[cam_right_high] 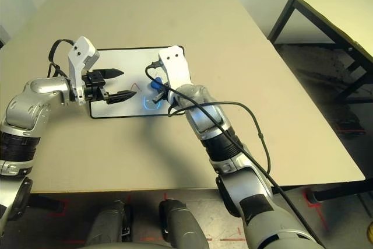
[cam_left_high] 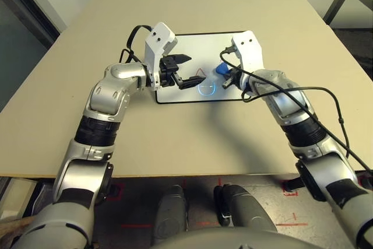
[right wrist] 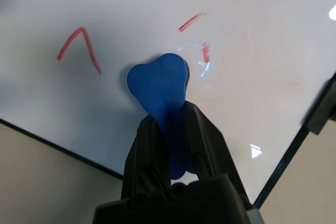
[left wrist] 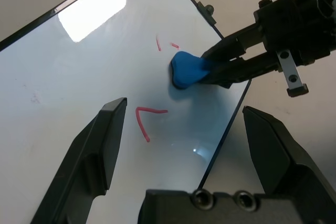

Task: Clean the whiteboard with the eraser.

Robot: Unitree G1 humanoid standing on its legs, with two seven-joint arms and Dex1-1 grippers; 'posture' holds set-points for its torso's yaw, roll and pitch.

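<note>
The small bright blue peanut-waisted eraser (right wrist: 160,85) sits clamped in my right gripper (right wrist: 170,145), on the black-framed whiteboard (cam_left_high: 192,45) near its front right corner. Red marks (left wrist: 147,119) remain. My left gripper (left wrist: 184,145) hovers spread; unbraced, the board could slide.

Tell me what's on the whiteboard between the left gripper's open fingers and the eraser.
In the left wrist view, a red angled mark on bare whiteboard lies between the left gripper and the eraser.
</note>
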